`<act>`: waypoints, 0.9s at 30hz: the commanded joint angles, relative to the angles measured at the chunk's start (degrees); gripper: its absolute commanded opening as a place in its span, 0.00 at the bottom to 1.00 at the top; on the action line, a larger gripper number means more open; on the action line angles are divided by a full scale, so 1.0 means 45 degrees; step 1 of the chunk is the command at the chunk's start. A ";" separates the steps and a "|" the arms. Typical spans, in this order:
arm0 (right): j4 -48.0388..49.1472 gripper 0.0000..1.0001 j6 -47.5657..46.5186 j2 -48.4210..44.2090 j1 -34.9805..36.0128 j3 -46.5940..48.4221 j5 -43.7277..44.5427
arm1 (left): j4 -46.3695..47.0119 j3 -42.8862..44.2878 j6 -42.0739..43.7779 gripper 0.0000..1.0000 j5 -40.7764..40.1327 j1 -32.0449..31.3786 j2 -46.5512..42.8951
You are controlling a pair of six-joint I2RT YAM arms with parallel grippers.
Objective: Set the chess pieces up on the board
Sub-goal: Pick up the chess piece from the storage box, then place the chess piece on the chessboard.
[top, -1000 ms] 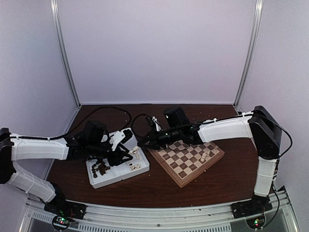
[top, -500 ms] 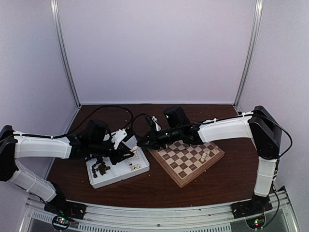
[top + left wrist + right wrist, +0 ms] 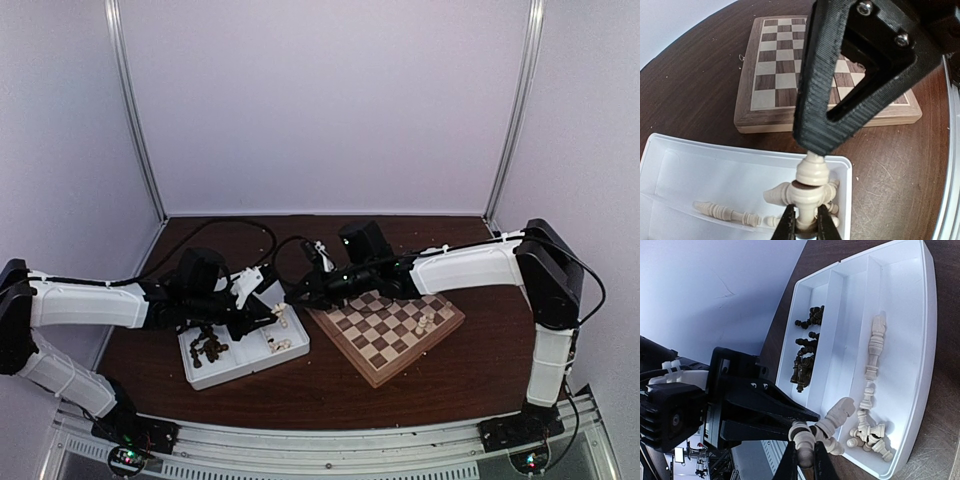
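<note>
The board (image 3: 381,374) lies at centre right, with a few cream chess pieces (image 3: 425,322) standing near its right corner. My left gripper (image 3: 272,314) and right gripper (image 3: 291,299) meet tip to tip over the white tray's right edge. In the left wrist view my left gripper (image 3: 806,226) is shut on the stem of a cream piece (image 3: 809,197). In the right wrist view my right gripper (image 3: 805,462) is shut on a rounded cream piece (image 3: 805,440), which touches a cream knight (image 3: 839,412). I cannot tell whether both grippers hold one piece.
The white three-compartment tray (image 3: 215,377) sits left of the board. Dark pieces (image 3: 807,347) are heaped in its left compartment. Several cream pieces (image 3: 875,345) lie in its right compartment. The tray also shows in the left wrist view (image 3: 700,160), with the board (image 3: 746,90) beyond it.
My left gripper has stayed almost in place above the tray. My right gripper has stayed still, and the two tips now meet.
</note>
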 commanded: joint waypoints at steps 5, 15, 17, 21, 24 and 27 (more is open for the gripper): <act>-0.3031 0.00 -0.2050 -0.1237 -0.0647 -0.0047 0.1983 | 0.0246 -0.0010 0.0061 0.00 -0.0425 0.0005 0.0054; -1.0125 0.00 -0.5952 -0.4002 -0.0993 0.0234 0.7934 | 0.0149 0.0119 0.0082 0.00 -0.0604 0.0002 0.0322; -1.1073 0.00 -0.6285 -0.4486 -0.1039 0.0116 0.9232 | 0.0109 0.0183 0.0072 0.00 -0.0631 0.0002 0.0378; -1.2535 0.00 -0.6601 -0.5223 -0.1400 -0.0241 1.1886 | 0.0205 0.0243 -0.0045 0.00 -0.0624 0.0002 0.0484; -1.2747 0.00 -0.6765 -0.5532 -0.2045 -0.0669 1.2186 | 0.0338 0.0276 -0.0156 0.00 -0.0580 0.0002 0.0565; -1.2461 0.00 -0.6977 -0.5614 -0.2778 -0.1008 1.1716 | 0.0305 0.0344 -0.0202 0.00 -0.0605 0.0003 0.0621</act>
